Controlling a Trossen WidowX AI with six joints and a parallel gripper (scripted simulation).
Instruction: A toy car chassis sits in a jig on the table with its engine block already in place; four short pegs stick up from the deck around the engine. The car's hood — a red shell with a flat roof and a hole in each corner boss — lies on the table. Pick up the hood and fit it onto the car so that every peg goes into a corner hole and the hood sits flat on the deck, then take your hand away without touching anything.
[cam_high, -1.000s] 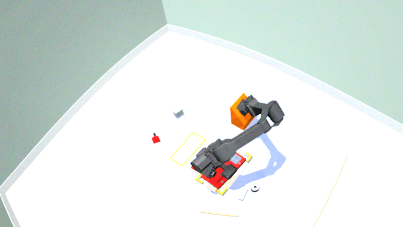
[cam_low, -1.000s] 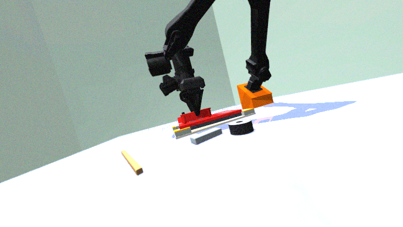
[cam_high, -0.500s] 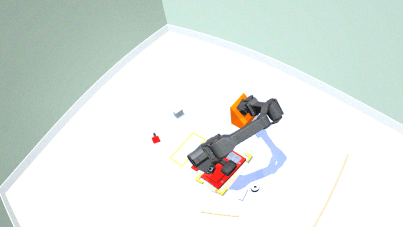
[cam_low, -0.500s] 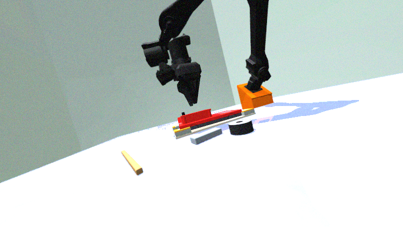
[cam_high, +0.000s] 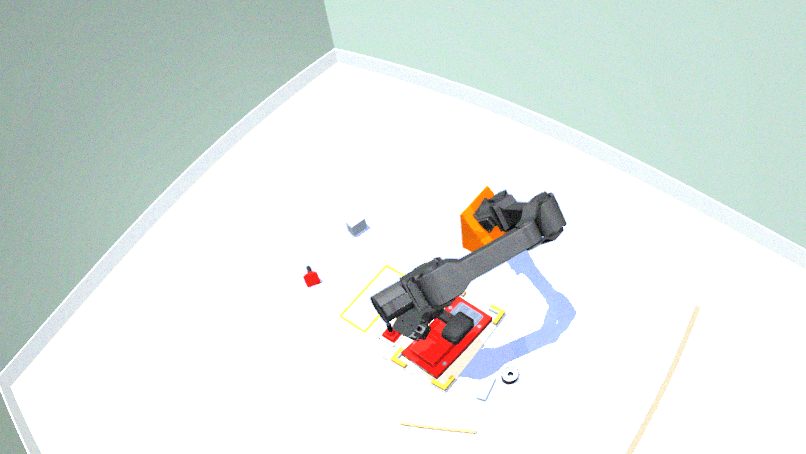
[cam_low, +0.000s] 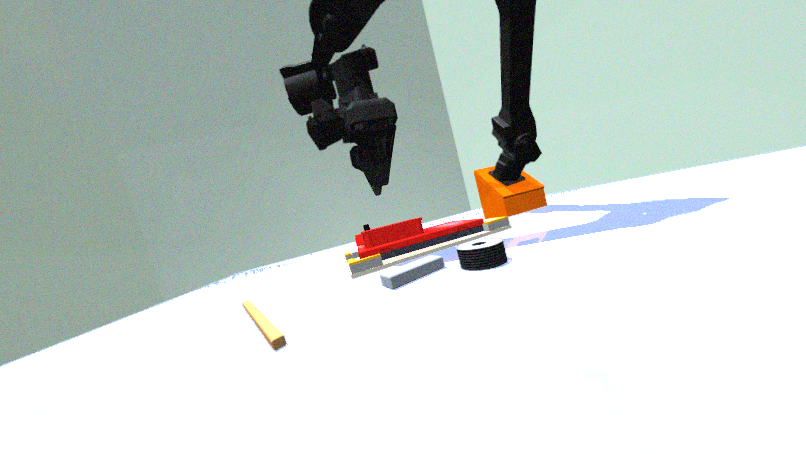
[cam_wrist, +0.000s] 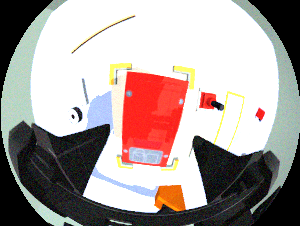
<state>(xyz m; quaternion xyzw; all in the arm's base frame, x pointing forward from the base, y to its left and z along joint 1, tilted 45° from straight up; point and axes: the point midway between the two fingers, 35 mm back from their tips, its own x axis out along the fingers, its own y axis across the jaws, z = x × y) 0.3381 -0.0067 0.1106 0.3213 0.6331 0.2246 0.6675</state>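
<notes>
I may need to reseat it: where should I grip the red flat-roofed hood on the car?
By its two long side walls, near mid-length, coming straight down. The red flat-roofed hood lies flat, roof up, on the car; its long sides are straight and parallel, and the open gripper above looks wide enough to straddle them.

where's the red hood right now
On the car in the jig, seen centre in the wrist view: hood. The open gripper hangs above it, apart.
</notes>
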